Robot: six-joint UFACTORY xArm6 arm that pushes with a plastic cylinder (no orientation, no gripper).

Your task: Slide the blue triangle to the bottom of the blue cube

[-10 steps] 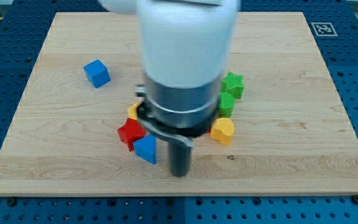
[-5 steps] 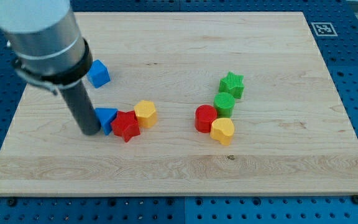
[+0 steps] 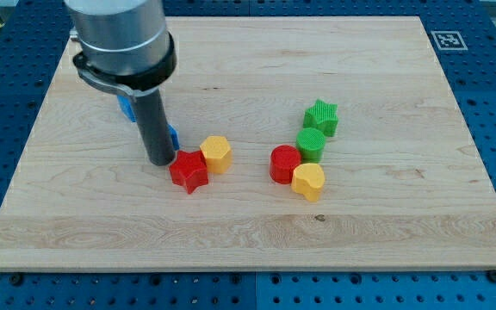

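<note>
My tip [image 3: 159, 161] rests on the board at the left of centre, just left of the red star block [image 3: 189, 170]. The rod hides most of the blue triangle; only a blue sliver [image 3: 172, 136] shows at the rod's right side. The blue cube [image 3: 126, 107] is mostly hidden behind the arm's body; a small blue patch shows at the rod's upper left. The triangle sliver lies below and right of the cube patch.
A yellow block [image 3: 217, 154] touches the red star's upper right. To the right stand a green star [image 3: 321, 117], a green cylinder [image 3: 311, 144], a red cylinder [image 3: 285, 164] and a yellow heart [image 3: 308, 182], bunched together. The wooden board [image 3: 386, 215] lies on a blue perforated table.
The arm has moved right and up the view. The blue triangle has been pushed up and right, away from the red star's left side, closer to the blue cube. The red star and yellow block shifted slightly right.
</note>
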